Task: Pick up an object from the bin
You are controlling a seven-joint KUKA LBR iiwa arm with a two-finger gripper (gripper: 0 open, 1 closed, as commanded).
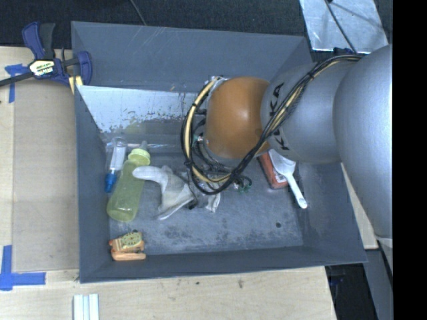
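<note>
My gripper [203, 196] is low in the middle of the bin, mostly hidden under the arm's wrist. It is down on a crumpled whitish piece [173, 199] that lies just to its left. A white curved plastic piece [152, 175] rests against that, towards the left. Further left lies a yellow-green bottle [127, 191] with its cap pointing to the back.
A clear syringe-like tube with a blue tip [114, 165] lies beside the bottle at the left wall. A small orange thing [127, 247] sits in the front left corner. To the right of the arm are a red-brown box [271, 171] and a white utensil [294, 187].
</note>
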